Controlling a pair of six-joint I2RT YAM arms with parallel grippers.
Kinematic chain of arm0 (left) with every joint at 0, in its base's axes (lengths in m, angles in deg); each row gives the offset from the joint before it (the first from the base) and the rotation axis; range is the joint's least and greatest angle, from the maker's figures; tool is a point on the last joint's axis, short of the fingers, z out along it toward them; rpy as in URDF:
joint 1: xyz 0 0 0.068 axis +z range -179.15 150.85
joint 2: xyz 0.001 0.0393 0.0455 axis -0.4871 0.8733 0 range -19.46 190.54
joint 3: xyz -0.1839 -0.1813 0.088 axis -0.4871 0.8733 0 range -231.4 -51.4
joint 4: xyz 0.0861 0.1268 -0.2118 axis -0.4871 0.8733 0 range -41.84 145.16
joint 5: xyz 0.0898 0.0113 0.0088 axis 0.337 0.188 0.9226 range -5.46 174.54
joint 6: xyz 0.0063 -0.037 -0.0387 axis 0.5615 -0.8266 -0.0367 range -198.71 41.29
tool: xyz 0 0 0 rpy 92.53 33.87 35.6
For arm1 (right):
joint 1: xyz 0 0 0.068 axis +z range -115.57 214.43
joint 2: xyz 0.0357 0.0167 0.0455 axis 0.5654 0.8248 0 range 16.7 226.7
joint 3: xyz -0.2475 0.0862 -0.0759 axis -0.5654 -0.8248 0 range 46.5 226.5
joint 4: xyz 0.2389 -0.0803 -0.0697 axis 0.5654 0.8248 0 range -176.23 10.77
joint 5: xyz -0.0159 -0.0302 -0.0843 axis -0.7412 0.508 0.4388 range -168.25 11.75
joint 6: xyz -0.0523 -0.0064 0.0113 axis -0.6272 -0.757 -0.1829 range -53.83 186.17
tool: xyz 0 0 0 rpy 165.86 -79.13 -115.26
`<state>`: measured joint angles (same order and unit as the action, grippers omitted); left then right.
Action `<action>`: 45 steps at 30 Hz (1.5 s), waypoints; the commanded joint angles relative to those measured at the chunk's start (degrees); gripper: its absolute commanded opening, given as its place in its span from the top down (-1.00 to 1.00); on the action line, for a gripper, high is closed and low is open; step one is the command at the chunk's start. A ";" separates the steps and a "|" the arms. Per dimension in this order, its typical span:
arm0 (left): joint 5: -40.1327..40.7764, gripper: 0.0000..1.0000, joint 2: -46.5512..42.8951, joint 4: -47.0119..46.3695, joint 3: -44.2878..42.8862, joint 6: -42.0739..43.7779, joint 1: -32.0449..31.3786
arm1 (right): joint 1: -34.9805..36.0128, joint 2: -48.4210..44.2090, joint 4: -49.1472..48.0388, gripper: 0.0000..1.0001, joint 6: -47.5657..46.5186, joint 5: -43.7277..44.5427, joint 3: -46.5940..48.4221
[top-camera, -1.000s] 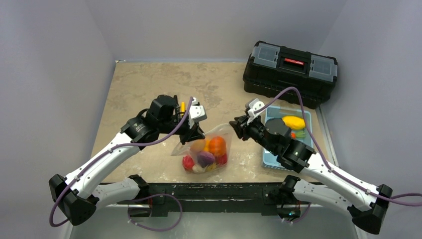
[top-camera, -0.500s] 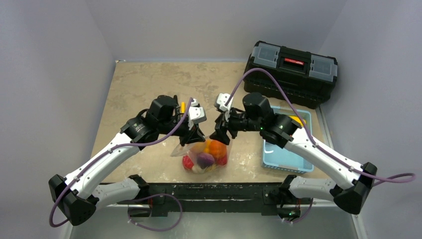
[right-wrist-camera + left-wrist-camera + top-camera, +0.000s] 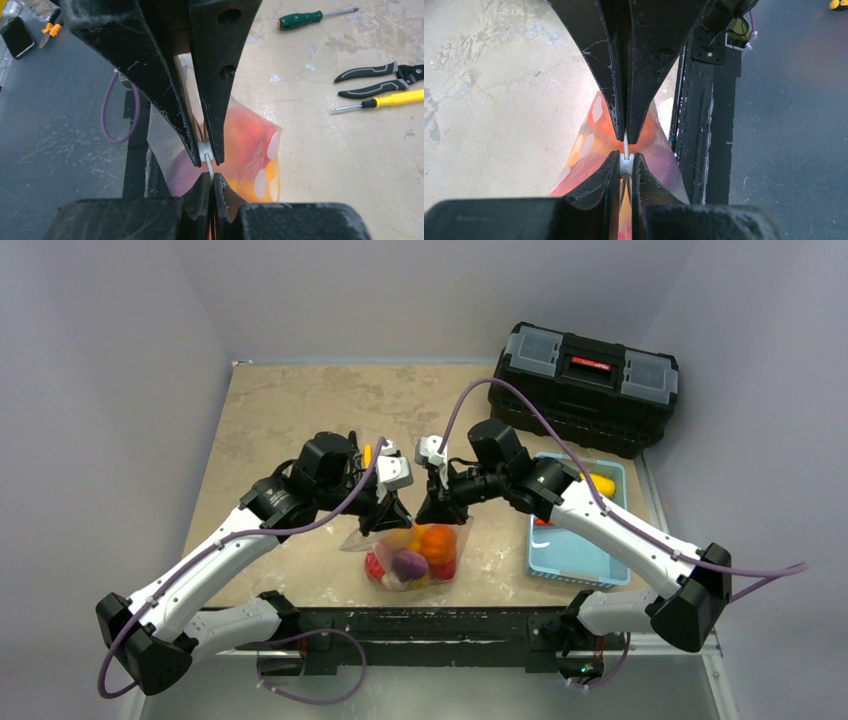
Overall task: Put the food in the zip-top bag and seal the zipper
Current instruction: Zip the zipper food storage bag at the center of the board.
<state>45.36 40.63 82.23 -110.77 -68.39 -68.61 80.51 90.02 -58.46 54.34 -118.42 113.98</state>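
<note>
At the centre of the top view, we have the left gripper (image 3: 392, 513) and right gripper (image 3: 437, 511) both clamped on the zipper (image 3: 625, 159) of the zip-top bag (image 3: 358, 540), food (image 3: 428, 544) inside it; sealing looks underway, and next we likely pinch along the strip

The zip-top bag (image 3: 360, 540) is clear. The food (image 3: 436, 540) inside it is orange, purple, red and a little yellow. The table (image 3: 300, 410) is beige with darker mottled stains. The toolbox (image 3: 585, 380) at its far right corner is black, with grey lid panels and a red label. The tray (image 3: 570, 560) is light blue.
</note>
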 commanded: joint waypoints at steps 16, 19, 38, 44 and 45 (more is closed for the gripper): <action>5.60 1.00 -2.09 -2.19 -2.34 0.76 -0.21 | -0.09 -14.83 -7.02 1.00 14.33 66.14 -9.97; 6.32 1.00 -2.12 -1.94 -2.41 1.06 -0.18 | -0.12 -16.42 -6.43 1.00 14.47 71.71 -11.28; 11.21 1.00 -4.14 -1.45 -1.35 3.03 -0.26 | -0.20 -18.72 -2.52 1.00 14.65 83.34 -13.61; 12.49 0.95 -4.11 -1.55 -1.27 3.12 -0.21 | -0.13 -19.18 -3.07 1.00 11.41 77.43 -13.77; 12.73 0.67 -4.20 -1.47 -1.27 3.24 -0.21 | -0.12 -19.78 -3.63 1.00 9.54 73.49 -13.78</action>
<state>57.10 38.73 78.31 -111.08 -66.11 -68.72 82.28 72.62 -62.83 69.18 -45.65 100.48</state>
